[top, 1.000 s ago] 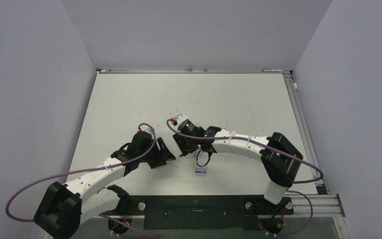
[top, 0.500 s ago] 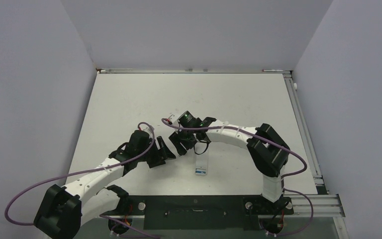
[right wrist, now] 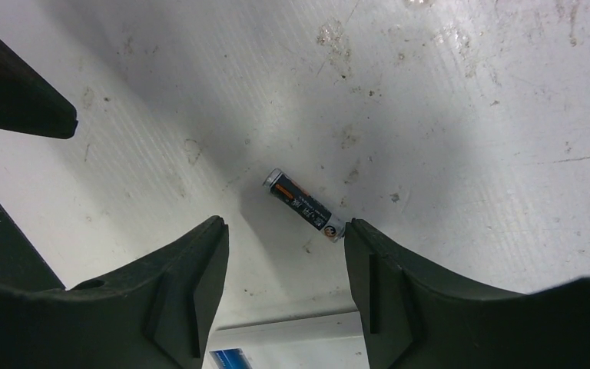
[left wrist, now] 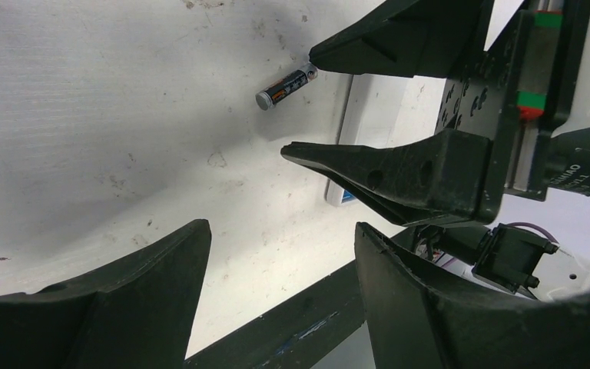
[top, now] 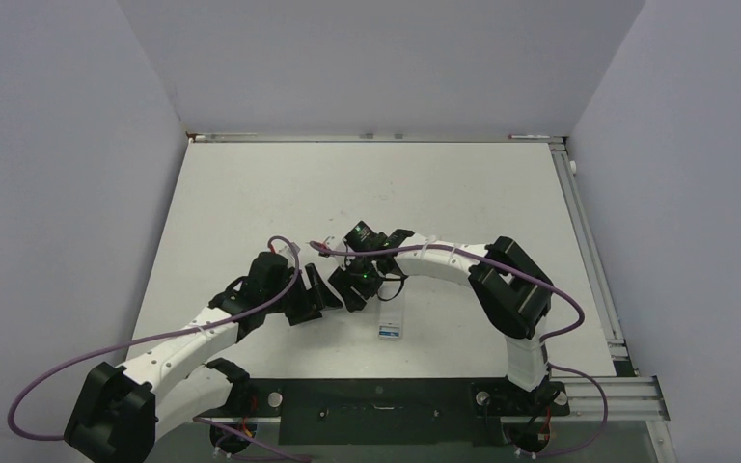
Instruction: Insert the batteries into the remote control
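A dark battery (right wrist: pixel 305 204) with an orange mark lies flat on the white table. My right gripper (right wrist: pixel 284 231) is open and hovers just over it; one end of the battery rests against the tip of one of the fingers (right wrist: pixel 365 254), and nothing sits between the jaws. In the left wrist view the same battery (left wrist: pixel 283 88) lies by that finger's tip (left wrist: pixel 330 55). The white remote control (top: pixel 390 325) lies just near of the right gripper (top: pixel 352 292), with a blue patch at its near end (right wrist: pixel 230 360). My left gripper (left wrist: pixel 276 254) is open and empty, a little left of the battery (top: pixel 316 291).
The two grippers face each other closely, and the left fingertip (right wrist: pixel 46 115) shows in the right wrist view. The dark base rail (top: pixel 376 400) runs along the near table edge. Purple cables (top: pixel 289 253) loop over both arms.
My right gripper has moved slightly toward the near edge, down by the battery, and its jaws have spread wider. The left jaws have opened a little more.
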Controlling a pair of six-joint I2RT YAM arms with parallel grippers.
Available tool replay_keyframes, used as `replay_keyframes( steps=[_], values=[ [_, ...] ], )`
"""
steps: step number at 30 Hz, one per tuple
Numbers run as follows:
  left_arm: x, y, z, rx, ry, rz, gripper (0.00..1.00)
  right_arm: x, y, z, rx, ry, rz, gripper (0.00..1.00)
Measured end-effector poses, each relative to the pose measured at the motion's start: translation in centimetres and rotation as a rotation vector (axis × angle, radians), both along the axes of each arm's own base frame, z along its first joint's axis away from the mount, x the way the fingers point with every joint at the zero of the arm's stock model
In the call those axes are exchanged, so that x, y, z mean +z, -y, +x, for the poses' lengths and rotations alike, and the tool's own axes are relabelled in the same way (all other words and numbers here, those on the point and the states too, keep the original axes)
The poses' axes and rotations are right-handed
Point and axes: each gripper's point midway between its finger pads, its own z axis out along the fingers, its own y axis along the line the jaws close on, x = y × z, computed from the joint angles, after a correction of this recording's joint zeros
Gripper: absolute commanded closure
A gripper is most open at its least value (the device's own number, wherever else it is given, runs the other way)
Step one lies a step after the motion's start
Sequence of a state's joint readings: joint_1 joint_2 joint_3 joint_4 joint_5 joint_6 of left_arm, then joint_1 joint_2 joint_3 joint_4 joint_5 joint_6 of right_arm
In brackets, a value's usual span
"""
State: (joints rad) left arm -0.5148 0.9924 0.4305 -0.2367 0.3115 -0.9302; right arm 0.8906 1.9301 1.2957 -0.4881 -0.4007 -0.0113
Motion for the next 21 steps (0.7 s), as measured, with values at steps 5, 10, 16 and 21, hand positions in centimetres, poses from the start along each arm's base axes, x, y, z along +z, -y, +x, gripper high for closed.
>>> replay_keyframes(
  steps=[5, 10, 16, 21],
  values=[
    [0.0, 0.1, -0.2, -0.006, -0.004, -0.004, 0.34, -0.1, 0.1, -0.2, 0.014, 0.001, -0.008, 0.48],
    [-0.7, -0.1, -0.6, -0.007, -0.021, 0.002, 0.34, -0.5, 0.3, -0.7, 0.031, 0.011, -0.028, 0.51],
    [-0.8, -0.2, -0.8, -0.007, -0.023, -0.004, 0.34, -0.6, 0.0, -1.0, 0.051, 0.051, -0.051, 0.58],
    [-0.5, -0.2, -0.8, -0.005, -0.016, -0.010, 0.34, -0.8, -0.1, -1.2, 0.069, 0.084, -0.072, 0.61]
  ],
)
